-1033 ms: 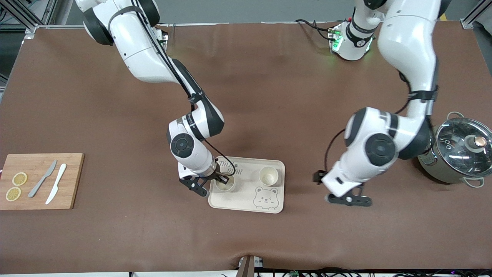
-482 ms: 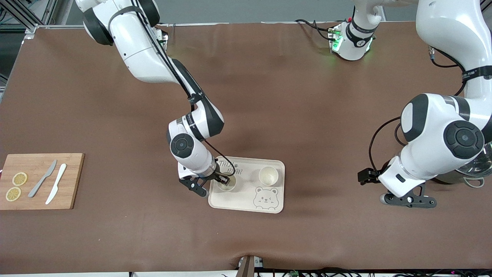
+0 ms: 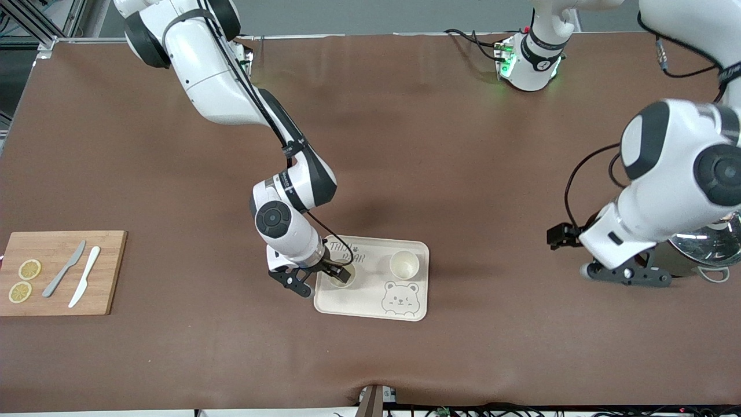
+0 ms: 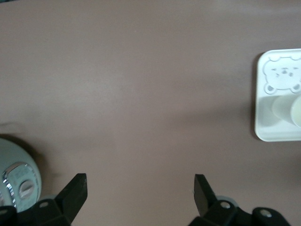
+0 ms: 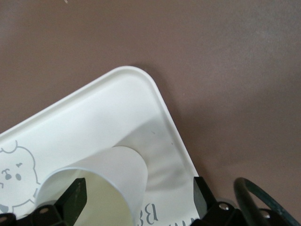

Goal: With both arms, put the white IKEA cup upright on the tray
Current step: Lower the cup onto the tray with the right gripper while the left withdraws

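The cream tray [image 3: 370, 296] with the bear drawing lies at mid-table. Two white cups stand upright on it: one [image 3: 404, 264] toward the left arm's end, and one [image 3: 345, 280] under my right gripper [image 3: 334, 271]. In the right wrist view the right gripper [image 5: 138, 186] is open, with one finger inside the cup [image 5: 117, 169] and the other outside over the tray [image 5: 108, 108], not pinching the wall. My left gripper [image 3: 628, 277] is open and empty [image 4: 140, 181] over bare table beside the pot. The tray [image 4: 277, 134] and a cup [image 4: 284, 109] show far off.
A steel pot with a glass lid [image 3: 709, 246] stands at the left arm's end, partly hidden by that arm; it also shows in the left wrist view [image 4: 14, 174]. A wooden cutting board [image 3: 58, 289] with two knives and lemon slices lies at the right arm's end.
The left arm has swung away from the tray toward its end of the table, up beside the pot. The right gripper has stayed at the cup on the tray.
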